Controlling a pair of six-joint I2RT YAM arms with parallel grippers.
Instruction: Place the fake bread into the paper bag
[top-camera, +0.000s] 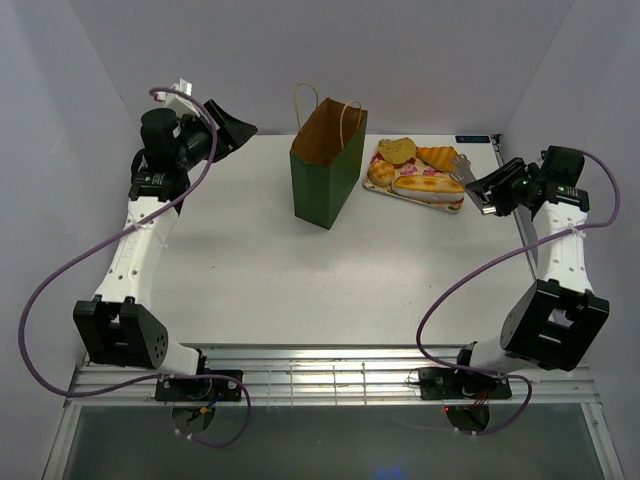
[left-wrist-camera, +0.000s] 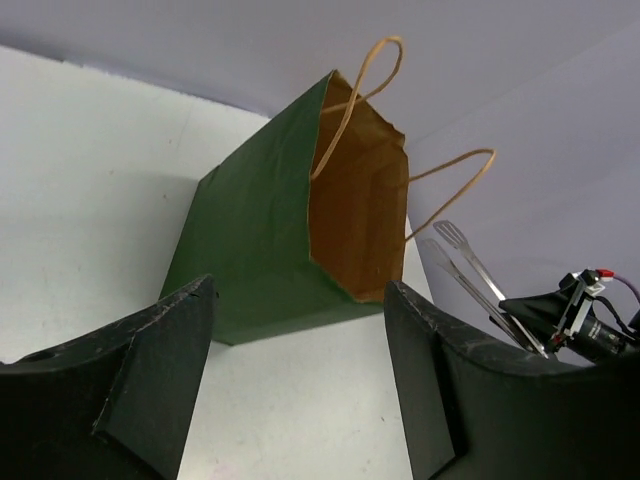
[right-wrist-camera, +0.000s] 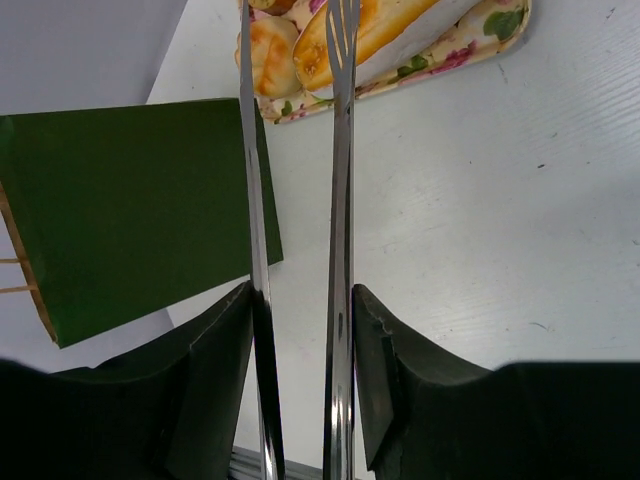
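White table (top-camera: 250, 260), grey walls (top-camera: 420, 50). L pincer (left-wrist-camera: 300, 290) spread wide, empty; paper bag (left-wrist-camera: 260, 240) upright just ahead of it. R pincer (right-wrist-camera: 300, 290) clamps metal tongs (right-wrist-camera: 340, 200); fake bread (top-camera: 420, 172) on floral tray (right-wrist-camera: 472, 45) by tong tips, prob. not touching.

Left arm (top-camera: 130, 255), right arm (top-camera: 560, 250): white links, black joint housings, purple cables (top-camera: 45, 275); left pincer (left-wrist-camera: 300, 290), right pincer (right-wrist-camera: 300, 295): matte black wedge fingers (left-wrist-camera: 150, 370).
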